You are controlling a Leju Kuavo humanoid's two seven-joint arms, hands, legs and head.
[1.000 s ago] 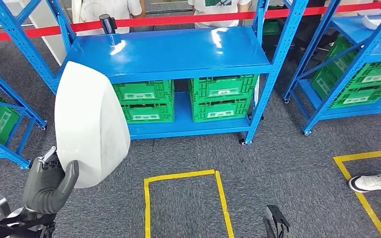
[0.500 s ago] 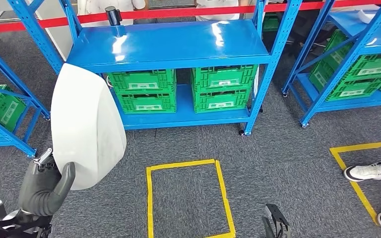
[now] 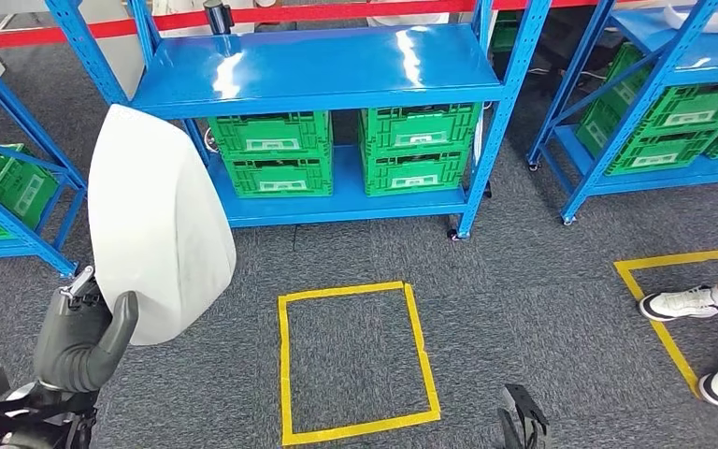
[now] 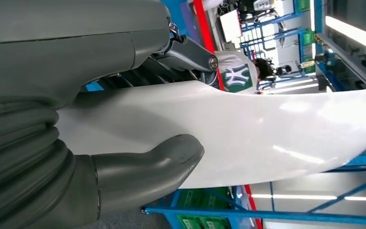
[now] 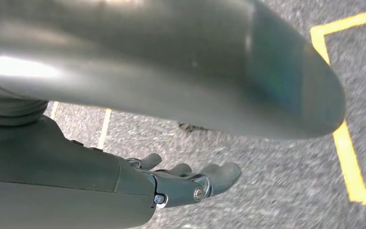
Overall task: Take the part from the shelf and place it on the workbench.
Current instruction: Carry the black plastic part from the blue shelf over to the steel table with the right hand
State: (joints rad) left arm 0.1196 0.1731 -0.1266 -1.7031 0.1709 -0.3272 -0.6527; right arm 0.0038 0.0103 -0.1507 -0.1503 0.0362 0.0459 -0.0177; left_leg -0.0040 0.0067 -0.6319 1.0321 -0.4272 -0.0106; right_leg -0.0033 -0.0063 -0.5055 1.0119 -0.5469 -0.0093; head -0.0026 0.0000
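blue shelf [image 3: 318, 70], green crates [image 3: 346, 154] on lower level, grey carpet [image 3: 524, 299]

The big white curved plastic part [image 3: 159, 220] hides the fingers of the left robot hand [image 3: 79, 341] behind it, and it covers a corner of the blue metal shelf [image 3: 318, 70]. The right robot hand [image 3: 521, 421] is cut off by the bottom edge. A person's white shoes [image 3: 681, 303] are cut off at the right edge. The labels on the green plastic crates [image 3: 276, 154] are too small to read.

Bright overhead light — shelf [image 3: 318, 65] glare — right wrist view blurred.
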